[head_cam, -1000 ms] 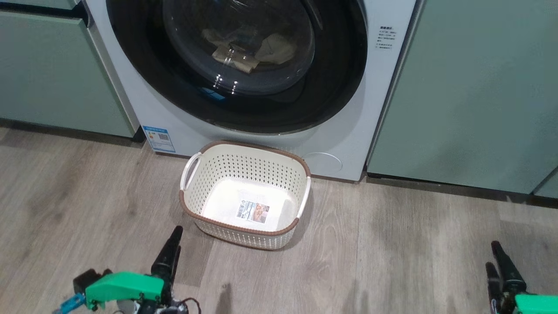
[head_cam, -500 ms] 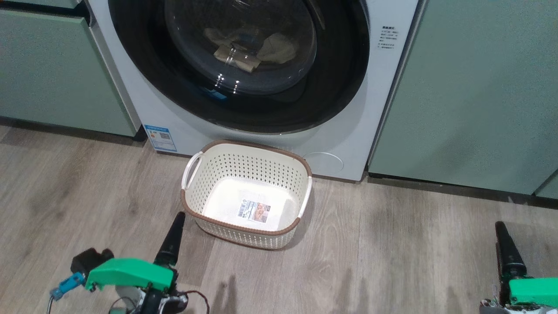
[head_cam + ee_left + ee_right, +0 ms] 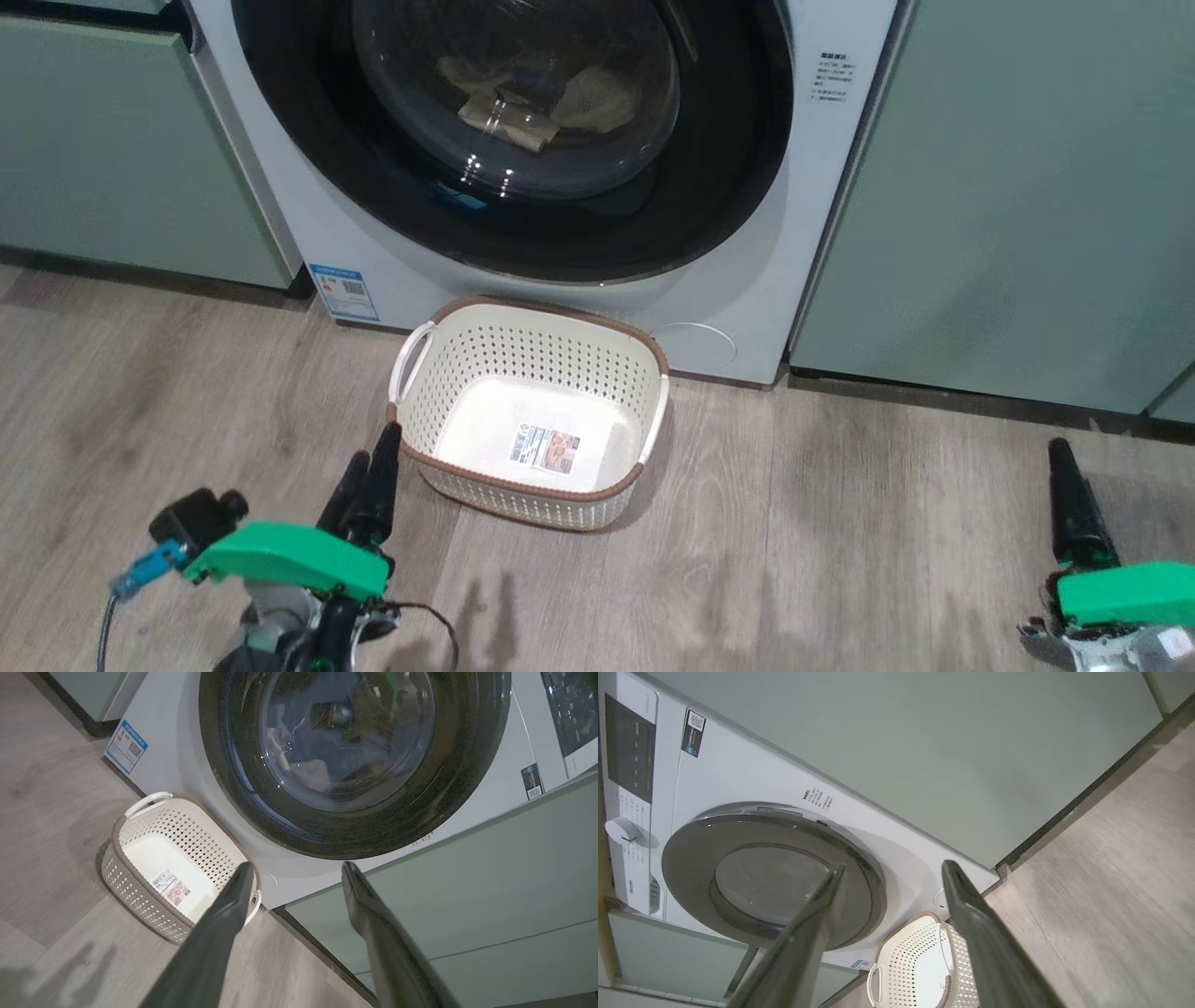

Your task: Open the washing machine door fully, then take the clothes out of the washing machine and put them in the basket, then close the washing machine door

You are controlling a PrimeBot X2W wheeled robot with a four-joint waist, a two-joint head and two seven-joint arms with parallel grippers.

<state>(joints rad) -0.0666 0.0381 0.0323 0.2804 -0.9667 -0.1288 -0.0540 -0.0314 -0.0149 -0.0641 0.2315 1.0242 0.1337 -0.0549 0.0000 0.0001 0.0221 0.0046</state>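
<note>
With the washing machine door (image 3: 597, 233) slightly ajar (clothes (image 3: 537, 103) behind glass), its rim is best hooked squarely and swung fully; left gripper (image 3: 372, 446) and right gripper (image 3: 894, 865) fingers are spread wide, empty.

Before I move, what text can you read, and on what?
"Hisense", faint: brand mark on the washing machine panel.
Blue-white sticker, its lower left corner: too small to read.
Print block right of the washing machine door: too small.
Label in the basket: blurred.
</note>
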